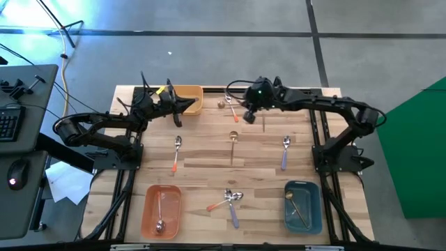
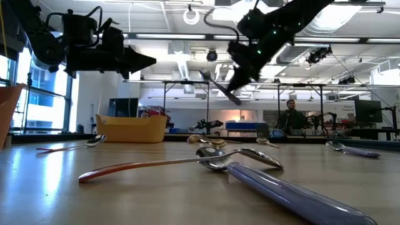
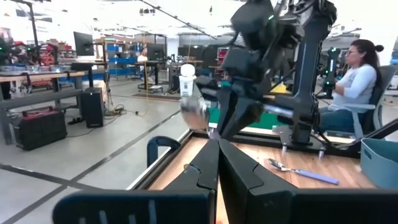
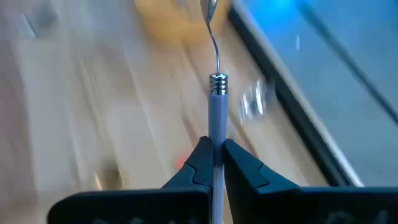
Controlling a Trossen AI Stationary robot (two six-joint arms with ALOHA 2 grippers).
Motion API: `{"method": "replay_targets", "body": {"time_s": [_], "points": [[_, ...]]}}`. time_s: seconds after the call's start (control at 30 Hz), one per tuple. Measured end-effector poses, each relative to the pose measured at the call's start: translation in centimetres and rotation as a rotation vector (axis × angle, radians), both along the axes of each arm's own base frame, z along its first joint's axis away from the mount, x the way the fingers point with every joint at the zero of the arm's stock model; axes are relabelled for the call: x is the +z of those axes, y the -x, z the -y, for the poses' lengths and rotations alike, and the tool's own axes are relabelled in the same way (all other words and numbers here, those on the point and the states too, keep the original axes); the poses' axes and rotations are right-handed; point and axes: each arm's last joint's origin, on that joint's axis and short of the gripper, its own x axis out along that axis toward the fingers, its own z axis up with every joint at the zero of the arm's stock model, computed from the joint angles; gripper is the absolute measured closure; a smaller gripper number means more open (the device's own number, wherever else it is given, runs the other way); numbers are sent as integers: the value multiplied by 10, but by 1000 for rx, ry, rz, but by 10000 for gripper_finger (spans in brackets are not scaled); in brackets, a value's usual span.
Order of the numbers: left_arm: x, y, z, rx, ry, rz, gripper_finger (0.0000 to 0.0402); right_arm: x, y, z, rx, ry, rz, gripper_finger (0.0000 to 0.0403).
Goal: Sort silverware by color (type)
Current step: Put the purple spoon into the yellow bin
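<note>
My right gripper (image 1: 248, 113) hovers over the far middle of the table, shut on a lavender-handled spoon (image 4: 216, 106). My left gripper (image 1: 189, 104) hangs shut and empty beside the yellow bin (image 1: 188, 92). Loose spoons lie flat on the wood: an orange-handled one (image 1: 175, 153), a gold one (image 1: 233, 143), a lavender one (image 1: 286, 152), and an orange and a lavender one crossed (image 1: 230, 201) near the front edge. More gold pieces (image 1: 227, 103) lie by the far edge. The orange bin (image 1: 150, 209) holds one spoon, the blue bin (image 1: 313, 209) a gold one. My right gripper pinches the spoon's lavender handle (image 4: 215, 134) between its two fingers, some way behind the metal collar. The spoon lies along the fingers, its bowl (image 4: 209, 6) pointing away from the wrist. It is lifted clear of the table and slants in the low view (image 2: 226, 94).
The yellow bin stands at the far edge, the orange bin at the near left, the blue bin at the near right. Bare wood lies between the loose spoons in the middle. A person (image 3: 360, 68) sits beyond the table's right side.
</note>
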Motion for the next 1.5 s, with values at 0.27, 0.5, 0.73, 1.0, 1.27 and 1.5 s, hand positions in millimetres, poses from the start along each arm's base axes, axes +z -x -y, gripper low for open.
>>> {"method": "replay_targets", "body": {"time_s": [0.27, 0.5, 0.73, 1.0, 1.27, 1.5], "points": [[3, 0, 0, 2, -1, 26, 401, 20, -21, -10, -23, 27, 276, 398], [7, -4, 2, -27, 37, 52, 390, 31, -31, -22, 57, 43, 391, 398], [27, -29, 21, -187, -19, 98, 324, 37, -42, -47, 200, 67, 446, 398], [48, -44, 27, -215, -10, 162, 252, 43, -50, -73, 304, 118, 498, 398], [60, -56, 37, -371, -33, 173, 240, 46, -53, -82, 361, 142, 521, 398], [60, -73, 38, -399, -45, 162, 251, 46, -53, -84, 383, 137, 523, 398]]}}
